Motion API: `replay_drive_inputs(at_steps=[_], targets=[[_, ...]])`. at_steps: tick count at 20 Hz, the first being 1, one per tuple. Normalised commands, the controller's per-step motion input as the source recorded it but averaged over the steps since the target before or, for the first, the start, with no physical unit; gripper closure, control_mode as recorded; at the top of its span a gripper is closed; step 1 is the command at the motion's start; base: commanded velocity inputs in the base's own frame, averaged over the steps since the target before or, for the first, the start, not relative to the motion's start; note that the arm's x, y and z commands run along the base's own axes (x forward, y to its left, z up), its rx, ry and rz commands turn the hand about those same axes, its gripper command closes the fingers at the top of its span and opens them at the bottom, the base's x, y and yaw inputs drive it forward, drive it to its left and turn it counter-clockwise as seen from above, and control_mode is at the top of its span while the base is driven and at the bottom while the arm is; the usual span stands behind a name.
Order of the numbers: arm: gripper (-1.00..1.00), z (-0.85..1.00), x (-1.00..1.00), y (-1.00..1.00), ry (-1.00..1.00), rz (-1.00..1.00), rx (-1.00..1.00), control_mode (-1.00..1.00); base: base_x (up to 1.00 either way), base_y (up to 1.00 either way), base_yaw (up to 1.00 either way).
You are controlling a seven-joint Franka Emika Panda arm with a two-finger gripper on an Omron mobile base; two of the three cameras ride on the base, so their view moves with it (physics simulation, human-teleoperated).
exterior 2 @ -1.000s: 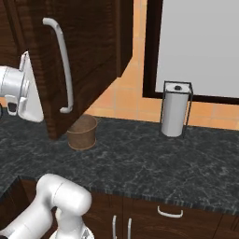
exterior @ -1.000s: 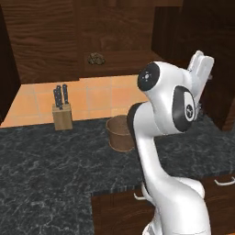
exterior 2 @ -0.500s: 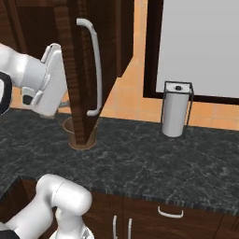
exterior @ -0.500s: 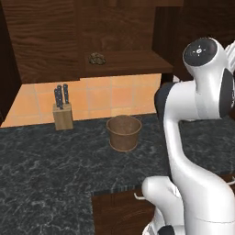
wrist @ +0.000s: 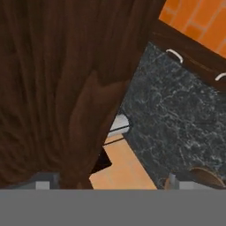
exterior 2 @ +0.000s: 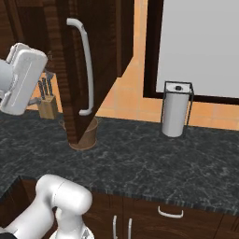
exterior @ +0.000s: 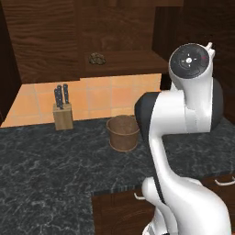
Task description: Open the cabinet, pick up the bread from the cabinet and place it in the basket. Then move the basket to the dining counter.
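The table (exterior: 55, 170) was a black-grey marbled top running along the wall, over dark wood drawers (exterior 2: 170, 214) with small curved silver handles. Behind it the wall was tiled in orange (exterior: 105, 94), and on the right a large pale grey pane (exterior 2: 200, 46) sat in a dark frame.

The cabinet (exterior 2: 74, 70) hung above the table with its door swung out, the long silver bar handle (exterior 2: 86, 65) facing the right base view. In the left base view the open cabinet showed its wooden shelf (exterior: 124, 64), and the bread (exterior: 97, 58) lay on that shelf, a small lumpy brown thing well above the table. The basket (exterior: 123, 133) stood upright on the table below the shelf, near the tiled wall; from the right, the lower edge of the open door hid most of it.

A tan knife block (exterior: 63, 111) with dark-handled knives stood to the left of the basket, apart from it. A grey cylinder in a thin black wire frame (exterior 2: 176, 109) stood on the table farther right, under the pale pane.

The door stood between the right base camera and the shelf. The hand (wrist: 106, 183) was close against the dark wood of the door, one tip low at each side of the hand view, so it was spread with nothing pinched
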Motion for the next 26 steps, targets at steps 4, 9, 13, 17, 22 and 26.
replay_drive_inputs(at_steps=[4,9,13,17,22,26], targets=[[-1.00,0.12,0.00,1.00,0.10,0.32,-0.13,-1.00,0.00,0.00,0.00],[-1.00,0.25,0.00,0.68,0.22,0.38,-0.25,-1.00,0.00,0.00,0.00],[-1.00,0.03,0.00,0.10,0.29,0.48,-0.29,-1.00,0.00,0.00,0.00],[-1.00,0.00,0.00,0.00,0.22,0.57,-0.30,-1.00,0.00,0.00,0.00],[-1.00,0.00,-0.04,0.05,0.01,0.54,-0.38,-1.00,0.00,0.00,0.00],[-1.00,0.00,0.11,0.00,0.03,0.64,-0.34,-1.00,0.00,0.00,0.00]])
